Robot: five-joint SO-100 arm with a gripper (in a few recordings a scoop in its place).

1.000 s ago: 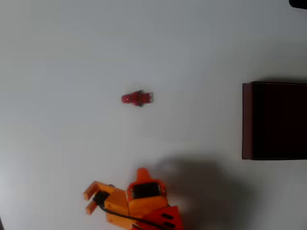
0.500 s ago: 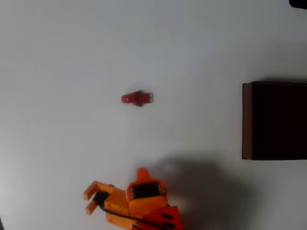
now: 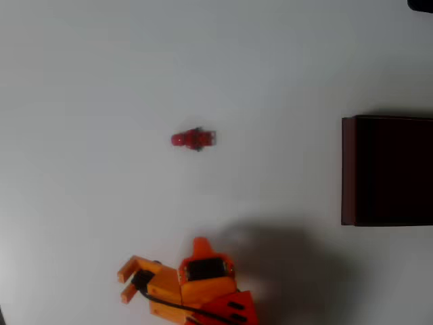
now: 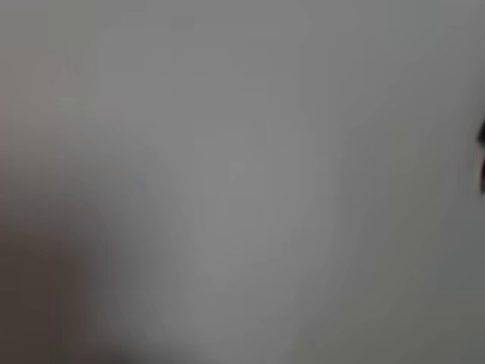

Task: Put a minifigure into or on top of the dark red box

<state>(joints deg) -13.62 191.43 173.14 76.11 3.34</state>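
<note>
the overhead view shows the minifigure (image 3: 193, 139) lying alone on the white table (image 3: 101, 68), well apart from the dark red box (image 3: 387, 170), which the right edge cuts off. the orange gripper (image 3: 125, 282) sits at the bottom edge with its two fingers spread and nothing between them. the wrist view is a pale blur with an unreadable dark-and-red speck at its right edge.
</note>
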